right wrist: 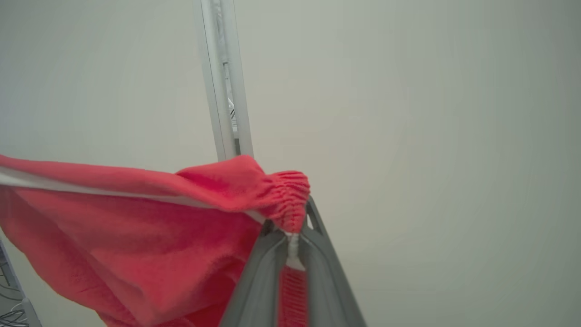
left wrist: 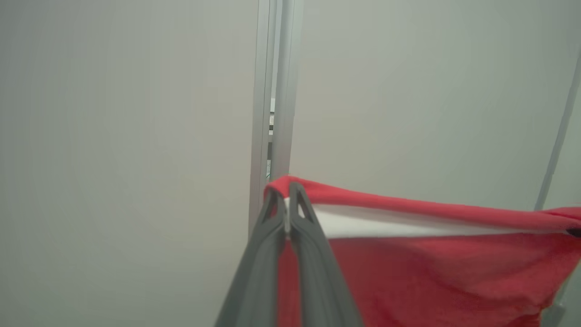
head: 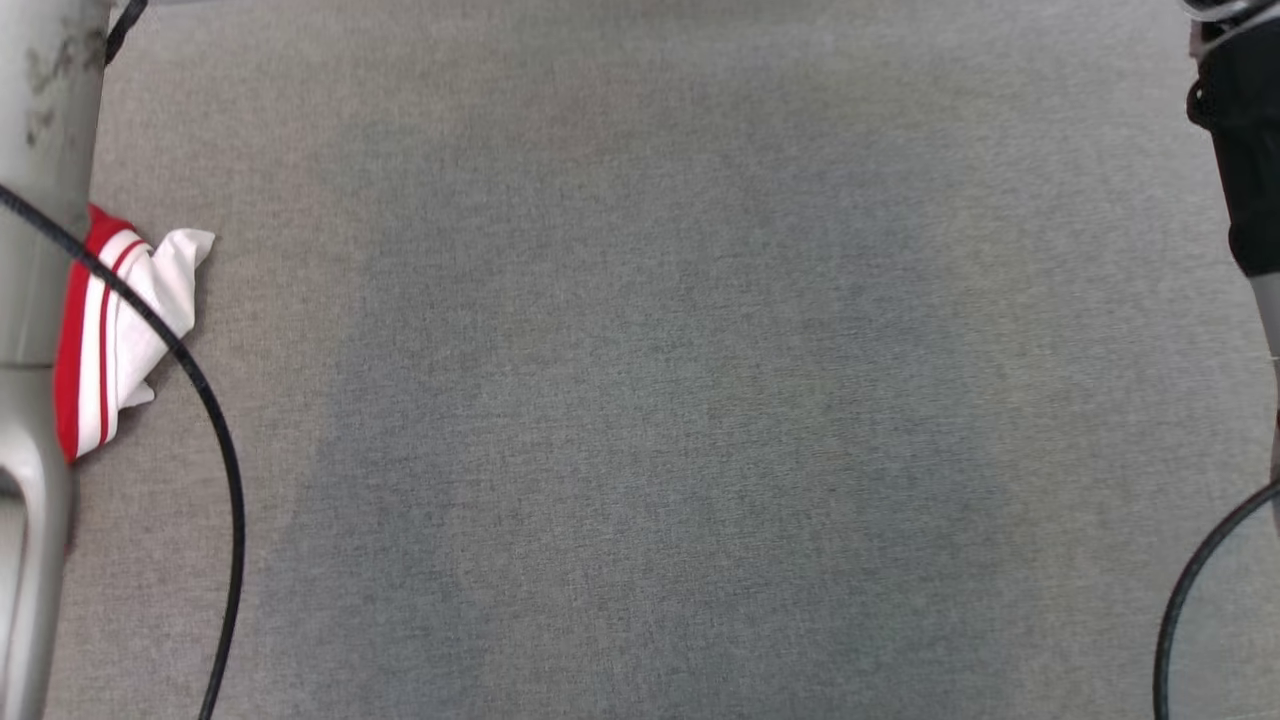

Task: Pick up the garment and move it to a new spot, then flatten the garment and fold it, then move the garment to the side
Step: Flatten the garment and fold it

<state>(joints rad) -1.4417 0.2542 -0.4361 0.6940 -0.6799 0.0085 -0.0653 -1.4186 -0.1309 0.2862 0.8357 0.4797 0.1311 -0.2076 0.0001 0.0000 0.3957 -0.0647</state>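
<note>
I found the left hand (left wrist: 285,196) clenched on a corner of the red garment (left wrist: 431,272), at its white stripe. The right hand (right wrist: 290,228) was clenched on the garment's gathered elastic edge. The cloth ran stretched between both hands, before pale wall panels (left wrist: 113,136). In the head view, a red-and-white part showed at the grey worktop's (head: 640,400) left edge, partly behind a pale forearm (head: 40,300) and a black cable (head: 228,470).

Soft, even light; slight blur
</note>
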